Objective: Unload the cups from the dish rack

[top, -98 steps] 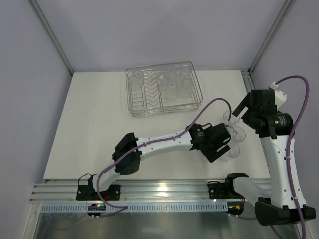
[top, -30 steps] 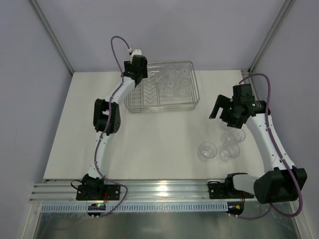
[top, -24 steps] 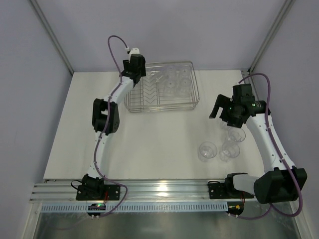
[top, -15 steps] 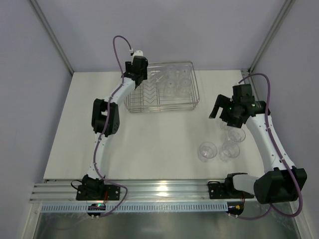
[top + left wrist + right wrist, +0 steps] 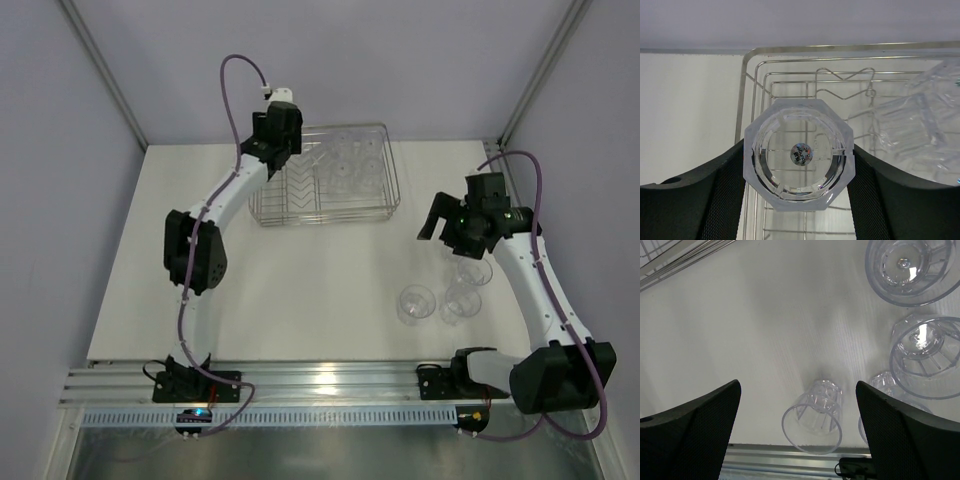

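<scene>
Cups [image 5: 925, 356] already unloaded, four of them, stand grouped on the table [image 5: 300, 280] at near right, likely to keep them clear of the dish rack [image 5: 330, 221]. A fifth cup [image 5: 799, 152] is clamped base-up, the way cups drain, in the left gripper [image 5: 799, 156] at the rack's far left corner. The right gripper [image 5: 797, 385] hangs spread and empty above the group. Those in the rack are too blurred to count.

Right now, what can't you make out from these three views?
- Top view: the wrist hides the left claw and held cup.
- Top view: clear cups in the dish rack overlap, too small to count.
- Right wrist view: a finger of the right claw covers part of one cup; the top edge cuts another cup.
</scene>
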Controlling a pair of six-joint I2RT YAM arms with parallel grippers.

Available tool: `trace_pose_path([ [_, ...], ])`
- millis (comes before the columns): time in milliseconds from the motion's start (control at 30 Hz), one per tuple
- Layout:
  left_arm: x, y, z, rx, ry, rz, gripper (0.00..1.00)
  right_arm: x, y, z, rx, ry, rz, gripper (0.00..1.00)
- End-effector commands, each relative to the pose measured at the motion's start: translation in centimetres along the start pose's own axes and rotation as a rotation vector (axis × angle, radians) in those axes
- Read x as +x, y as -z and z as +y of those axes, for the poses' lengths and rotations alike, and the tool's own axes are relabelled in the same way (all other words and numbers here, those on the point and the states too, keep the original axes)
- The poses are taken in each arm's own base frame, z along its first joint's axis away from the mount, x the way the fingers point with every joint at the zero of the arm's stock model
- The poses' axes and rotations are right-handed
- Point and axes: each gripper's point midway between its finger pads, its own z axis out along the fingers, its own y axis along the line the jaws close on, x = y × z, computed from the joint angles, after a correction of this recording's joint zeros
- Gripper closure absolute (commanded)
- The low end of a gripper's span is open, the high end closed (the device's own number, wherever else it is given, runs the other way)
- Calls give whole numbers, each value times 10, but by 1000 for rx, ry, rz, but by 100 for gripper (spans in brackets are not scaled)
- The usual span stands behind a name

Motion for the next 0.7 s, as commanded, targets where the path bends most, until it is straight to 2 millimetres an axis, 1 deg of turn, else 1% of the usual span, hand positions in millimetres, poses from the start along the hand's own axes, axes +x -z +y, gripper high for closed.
trace_pose_path([
  [0,-41,54,-8,93,85,-52,100,-9,9,20,-108,21,-52,1],
  [33,-40,61,-10,120,108,-36,100,-8,10,25,-137,25,-50,1],
  [67,-43,75,-12,158,164,-22,100,-11,11,33,-182,31,-65,1],
  [100,-38,87,-26,255,183,16,100,-10,15,43,-242,42,-63,1],
  [133,-36,96,-32,303,209,37,100,-4,21,61,-349,54,-30,1],
  [167,-24,104,-39,345,271,84,100,-4,25,74,-433,67,-29,1],
  [200,-34,128,-53,473,313,81,100,-2,32,85,-505,74,-24,1],
  [233,-34,141,-60,538,347,94,100,11,41,101,-626,56,39,1],
  [267,-9,146,-69,576,427,175,100,6,48,113,-704,73,10,1],
  [300,-20,173,-76,684,469,170,100,6,53,120,-757,75,9,1],
  [333,-28,185,-83,759,519,152,100,12,58,124,-807,68,24,1],
  [367,-23,193,-88,802,556,170,100,9,68,133,-882,71,16,1],
  [400,-1,196,-90,812,642,249,100,11,71,137,-914,66,22,1],
  [433,-16,218,-95,921,681,205,100,12,74,140,-946,66,28,2],
  [467,-16,227,-94,955,722,205,100,12,74,143,-984,77,12,1],
  [500,-15,234,-94,985,769,215,100,15,78,145,-1017,47,40,1],
  [533,1,243,-94,1011,841,273,100,21,73,143,-1025,29,58,1],
  [567,-7,252,-95,1061,874,246,100,17,78,147,-1064,47,24,1],
  [600,-4,255,-94,1075,900,252,100,19,79,149,-1083,19,42,1],
  [633,4,261,-92,1081,948,285,100,20,78,149,-1107,25,24,1],
  [667,2,267,-93,1112,963,274,100,22,77,150,-1115,21,29,1],
])
